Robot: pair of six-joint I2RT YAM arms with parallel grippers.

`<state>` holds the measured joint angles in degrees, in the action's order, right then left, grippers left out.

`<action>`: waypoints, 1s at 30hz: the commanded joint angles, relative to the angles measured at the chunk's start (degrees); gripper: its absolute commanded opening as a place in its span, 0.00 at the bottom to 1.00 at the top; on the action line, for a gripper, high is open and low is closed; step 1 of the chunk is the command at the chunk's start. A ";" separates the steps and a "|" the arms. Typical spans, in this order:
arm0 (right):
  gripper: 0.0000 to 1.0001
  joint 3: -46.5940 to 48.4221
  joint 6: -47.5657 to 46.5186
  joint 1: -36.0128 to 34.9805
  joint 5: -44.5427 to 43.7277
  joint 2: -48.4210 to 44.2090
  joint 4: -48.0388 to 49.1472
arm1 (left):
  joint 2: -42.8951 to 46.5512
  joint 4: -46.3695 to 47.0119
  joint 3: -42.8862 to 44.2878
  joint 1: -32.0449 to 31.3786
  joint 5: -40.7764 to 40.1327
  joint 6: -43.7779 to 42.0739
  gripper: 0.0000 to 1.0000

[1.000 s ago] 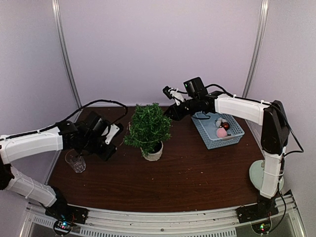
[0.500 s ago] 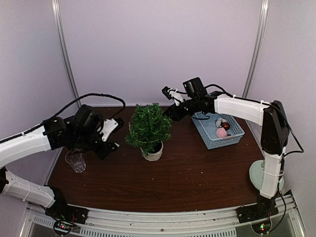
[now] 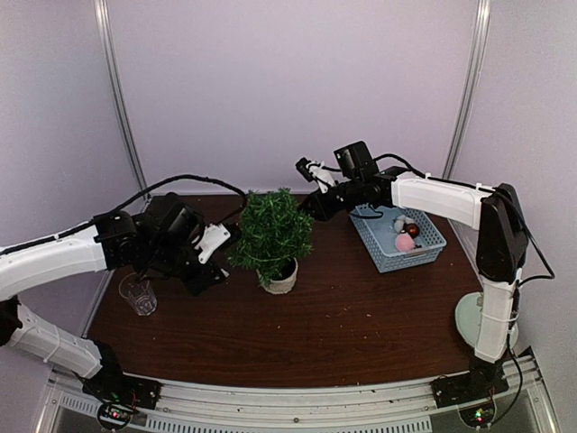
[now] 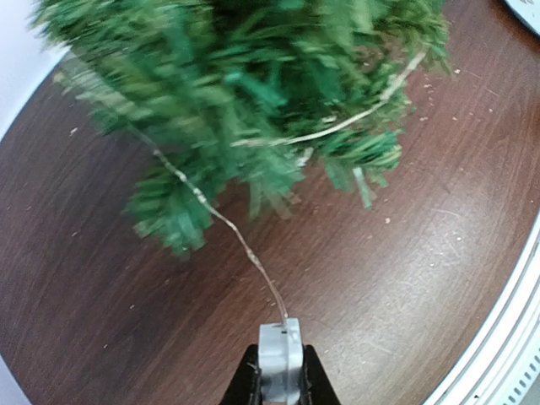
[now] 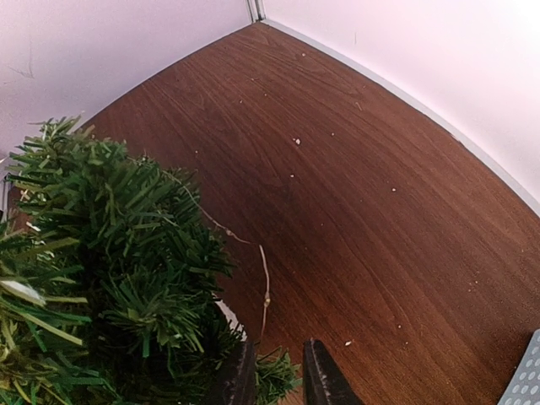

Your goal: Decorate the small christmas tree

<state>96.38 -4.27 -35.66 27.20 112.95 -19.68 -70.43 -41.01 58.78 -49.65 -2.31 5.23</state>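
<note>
Left hand (image 4: pixel 279 364) clamps a white box (image 4: pixel 280 339), its wire (image 4: pixel 226 226) running ahead into the small christmas tree (image 4: pixel 253 84); right hand (image 5: pixel 278 353) narrow, grip unclear.

The small christmas tree (image 3: pixel 270 233) stands upright in its white round pot (image 3: pixel 281 279), about mid-bench (image 3: pixel 361 325) and slightly left of centre. It is bushy and dark green, with needle-like sprigs. A thin pale wire (image 4: pixel 221 218), possibly a light string, drapes across its branches (image 5: pixel 110 245) and trails off the foliage on both sides.
</note>
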 commanded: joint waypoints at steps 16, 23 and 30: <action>0.19 -0.92 -0.08 -1.11 0.88 -1.08 1.46 | -6.59 20.80 1.18 -8.14 1.59 4.00 0.00; 0.19 -0.45 -0.38 -1.25 0.85 -0.89 1.19 | -3.91 16.10 2.15 -8.18 -2.80 1.61 0.00; 0.19 -0.19 -0.46 -1.24 0.76 -0.89 1.18 | -1.86 9.30 3.76 -8.13 -6.10 -0.83 0.00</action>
<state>96.01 -4.36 -36.62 27.22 112.95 -19.29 -74.08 -28.08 60.05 -57.49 -5.19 6.70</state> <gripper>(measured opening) 0.194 0.088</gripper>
